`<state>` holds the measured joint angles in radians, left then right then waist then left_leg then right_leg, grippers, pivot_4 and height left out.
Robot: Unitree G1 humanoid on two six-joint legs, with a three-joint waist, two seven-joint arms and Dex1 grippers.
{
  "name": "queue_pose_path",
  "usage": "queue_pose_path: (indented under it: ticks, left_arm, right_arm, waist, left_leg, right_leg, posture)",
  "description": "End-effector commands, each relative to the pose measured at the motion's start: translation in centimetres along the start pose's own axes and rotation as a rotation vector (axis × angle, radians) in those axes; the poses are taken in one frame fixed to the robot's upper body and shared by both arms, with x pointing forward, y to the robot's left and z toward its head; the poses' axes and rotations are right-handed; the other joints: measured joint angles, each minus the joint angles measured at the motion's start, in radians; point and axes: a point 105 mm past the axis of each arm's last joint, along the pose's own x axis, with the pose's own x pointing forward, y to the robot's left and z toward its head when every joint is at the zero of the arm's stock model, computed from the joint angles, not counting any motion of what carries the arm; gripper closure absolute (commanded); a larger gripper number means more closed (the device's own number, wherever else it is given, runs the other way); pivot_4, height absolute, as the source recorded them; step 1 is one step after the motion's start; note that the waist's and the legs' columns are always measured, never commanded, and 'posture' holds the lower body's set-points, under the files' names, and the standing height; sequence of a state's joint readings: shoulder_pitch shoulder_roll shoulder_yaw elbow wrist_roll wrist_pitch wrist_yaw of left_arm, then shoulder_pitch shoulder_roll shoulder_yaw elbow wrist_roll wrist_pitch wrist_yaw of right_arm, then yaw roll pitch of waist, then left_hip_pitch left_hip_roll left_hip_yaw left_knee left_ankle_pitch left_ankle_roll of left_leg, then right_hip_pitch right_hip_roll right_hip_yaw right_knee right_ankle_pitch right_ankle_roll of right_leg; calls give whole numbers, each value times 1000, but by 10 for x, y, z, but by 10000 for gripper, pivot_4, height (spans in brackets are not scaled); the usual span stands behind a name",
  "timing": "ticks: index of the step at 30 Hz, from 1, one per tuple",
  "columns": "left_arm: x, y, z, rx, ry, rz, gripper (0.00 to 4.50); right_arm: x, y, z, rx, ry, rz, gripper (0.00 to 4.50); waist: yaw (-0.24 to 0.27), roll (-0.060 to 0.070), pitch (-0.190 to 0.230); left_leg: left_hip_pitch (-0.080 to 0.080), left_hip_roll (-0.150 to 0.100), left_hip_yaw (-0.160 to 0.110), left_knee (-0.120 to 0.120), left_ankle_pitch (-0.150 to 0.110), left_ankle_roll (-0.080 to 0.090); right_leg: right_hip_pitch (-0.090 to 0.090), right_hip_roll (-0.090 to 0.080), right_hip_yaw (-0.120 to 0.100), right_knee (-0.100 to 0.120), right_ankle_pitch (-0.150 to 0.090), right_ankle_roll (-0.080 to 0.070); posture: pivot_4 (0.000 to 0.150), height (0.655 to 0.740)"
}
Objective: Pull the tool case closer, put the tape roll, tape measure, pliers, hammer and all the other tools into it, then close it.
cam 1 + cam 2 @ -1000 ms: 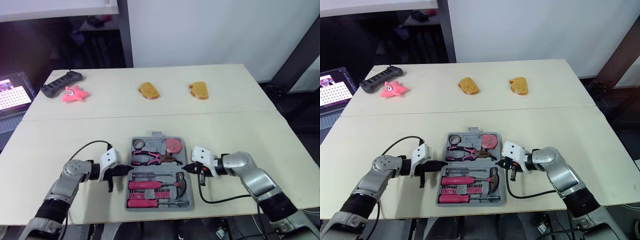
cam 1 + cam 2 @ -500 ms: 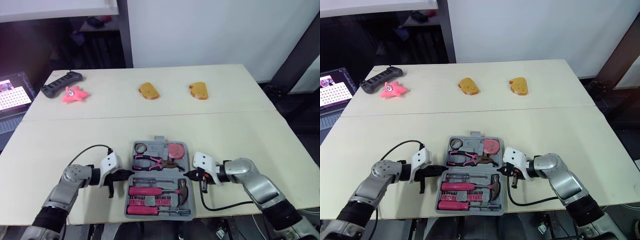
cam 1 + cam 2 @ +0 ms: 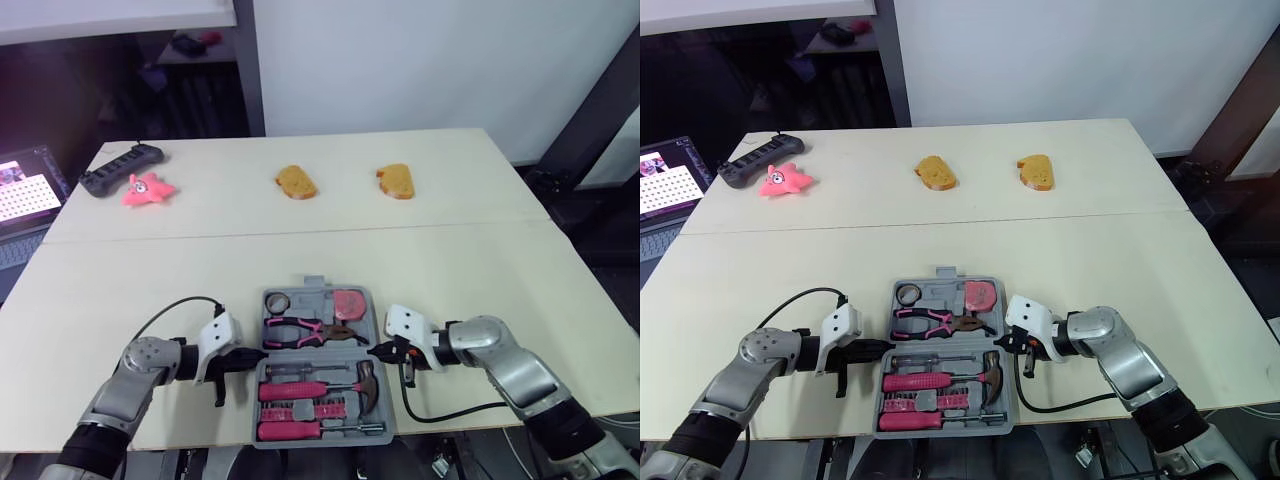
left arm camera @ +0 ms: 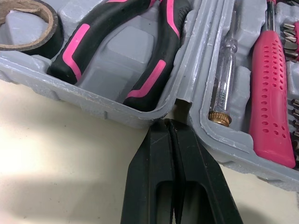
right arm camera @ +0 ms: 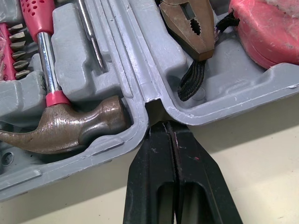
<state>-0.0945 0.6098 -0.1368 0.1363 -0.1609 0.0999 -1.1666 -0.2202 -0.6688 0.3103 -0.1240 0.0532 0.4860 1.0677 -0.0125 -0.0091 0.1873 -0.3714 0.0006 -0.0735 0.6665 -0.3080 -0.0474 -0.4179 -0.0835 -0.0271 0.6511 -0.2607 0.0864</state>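
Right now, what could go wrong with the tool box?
1. The grey plastic tool case sits right at the front edge of the pale wooden table; pulled further, it might tip off.
2. The left hand and right hand, both shut, only poke their tips into the small hinge notches, so they could slip out.

The grey moulded plastic tool case (image 4: 112, 109) lies on the pale beige wooden surface (image 3: 450, 280). Inside it:

- The metal pliers (image 4: 100, 25) have black handles striped with pink.
- The plastic-handled screwdriver (image 4: 273, 93) is pink.
- The rounded tape measure (image 5: 266, 32) is pink.
- The steel hammer (image 5: 60, 128) has a mottled brown head.
- The ring-shaped tape roll (image 4: 52, 35) is black outside and tan inside.

The left claw (image 4: 174, 140) and right claw (image 5: 172, 135) are black.
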Motion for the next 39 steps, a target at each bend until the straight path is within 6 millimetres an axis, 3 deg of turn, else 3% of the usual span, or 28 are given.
queue_pose_path:
  ticks: [1,39]
  left_arm:
    - [0,0,-7,-8,28,3,44419]
    - [9,4,2,20,-15,22,44419]
  right_arm:
    - [3,3,7,-7,-25,27,45000]
    - [0,-2,16,2,-32,7,45000]
  waist:
    - [0,0,0]
    - [2,0,0]
  left_leg:
    - [0,0,0,0,0,0]
    - [8,0,-1,0,0,0]
  right_leg:
    - [0,0,0,0,0,0]
    - [9,0,-1,-1,0,0]
  posture:
    - [1500,7400]
    - [1500,7400]
